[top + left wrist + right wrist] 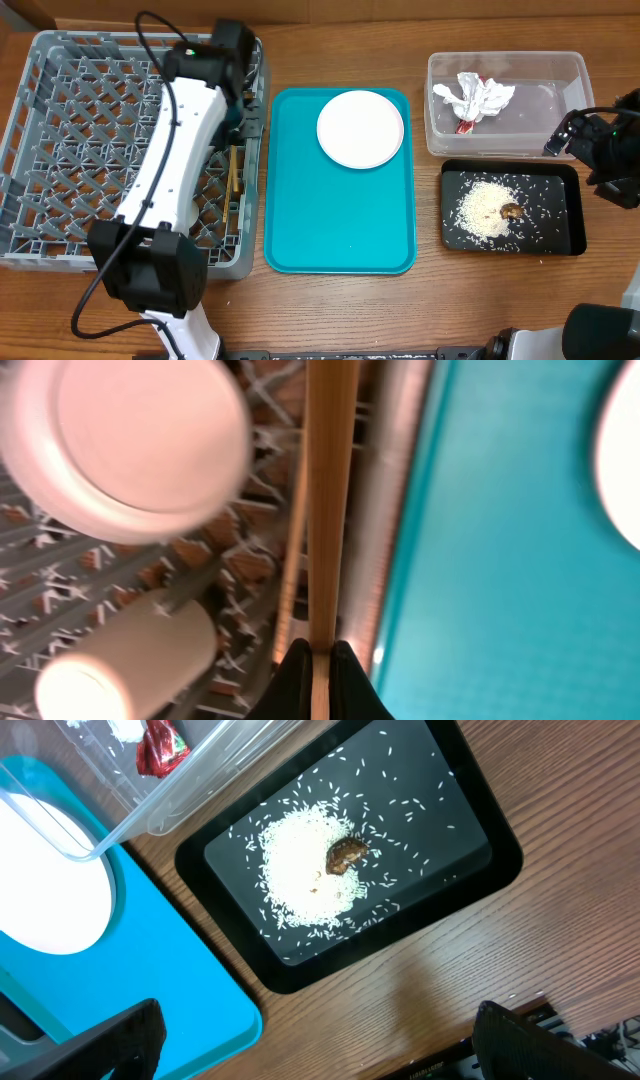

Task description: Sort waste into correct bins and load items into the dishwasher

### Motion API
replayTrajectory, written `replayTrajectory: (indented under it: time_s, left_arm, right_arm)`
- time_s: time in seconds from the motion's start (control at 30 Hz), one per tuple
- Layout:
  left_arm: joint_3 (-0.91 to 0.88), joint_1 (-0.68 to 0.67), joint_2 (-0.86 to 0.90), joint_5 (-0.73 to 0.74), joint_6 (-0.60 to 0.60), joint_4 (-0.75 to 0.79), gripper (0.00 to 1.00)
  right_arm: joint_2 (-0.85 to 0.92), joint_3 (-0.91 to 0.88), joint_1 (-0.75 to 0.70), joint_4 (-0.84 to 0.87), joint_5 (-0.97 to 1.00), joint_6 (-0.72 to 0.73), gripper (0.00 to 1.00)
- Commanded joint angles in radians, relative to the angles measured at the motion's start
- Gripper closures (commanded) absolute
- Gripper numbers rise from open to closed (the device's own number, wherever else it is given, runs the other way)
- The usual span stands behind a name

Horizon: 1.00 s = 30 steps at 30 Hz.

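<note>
My left gripper (pixel 320 663) is shut on a wooden chopstick (pixel 330 500) over the right edge of the grey dish rack (pixel 60 150). In the overhead view the gripper (pixel 238 125) sits above the chopsticks (pixel 232 183). A second chopstick (pixel 291 570) lies beside it. The pink bowl (pixel 130 440) and the white cup (pixel 130 665) are in the rack. The white plate (pixel 360 130) sits on the teal tray (pixel 340 225). My right gripper (pixel 320 1050) is open and empty over the table near the black tray (pixel 480 890). The grey bowl is hidden.
The clear tub (pixel 520 70) holds the napkin (pixel 478 97) and red packet (pixel 466 126). The black tray (pixel 575 215) holds rice (pixel 483 208) and the brown scrap (pixel 510 211). My left arm lies across the rack.
</note>
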Motion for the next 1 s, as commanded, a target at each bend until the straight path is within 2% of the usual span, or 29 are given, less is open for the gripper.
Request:
replayTrajectory:
  time_s: [0.0, 0.23, 0.33, 0.43, 0.53, 0.6, 0.67, 0.83, 0.97]
  left_arm:
    - [0.003, 0.034, 0.053, -0.019, 0.042, 0.003, 0.96]
    - [0.003, 0.046, 0.114, 0.056, 0.063, -0.001, 0.96]
    - [0.025, 0.037, 0.105, 0.122, 0.084, -0.002, 0.93]
    - [0.064, 0.024, 0.102, 0.145, 0.101, -0.014, 0.85]
    - [0.099, 0.004, 0.100, 0.140, 0.101, -0.037, 0.67]
    - [0.109, -0.010, 0.100, 0.134, 0.105, -0.040, 0.60]
    - [0.109, -0.023, 0.100, 0.134, 0.102, -0.040, 0.59]
    - [0.109, -0.096, 0.100, 0.237, 0.095, -0.011, 0.62]
    - [0.109, -0.213, 0.101, 0.230, 0.179, 0.093, 0.61]
  right_arm:
    - [-0.018, 0.020, 0.001, 0.001, 0.003, 0.000, 0.00]
    - [-0.018, 0.020, 0.001, 0.001, 0.003, 0.000, 0.00]
    - [-0.018, 0.020, 0.001, 0.001, 0.003, 0.000, 0.00]
    - [-0.018, 0.020, 0.001, 0.001, 0.003, 0.000, 0.00]
    - [-0.018, 0.020, 0.001, 0.001, 0.003, 0.000, 0.00]
    - [-0.018, 0.020, 0.001, 0.002, 0.003, 0.000, 0.00]
    - [-0.018, 0.020, 0.001, 0.001, 0.003, 0.000, 0.00]
    - [-0.018, 0.020, 0.001, 0.002, 0.003, 0.000, 0.00]
    - [-0.018, 0.020, 0.001, 0.002, 0.003, 0.000, 0.00]
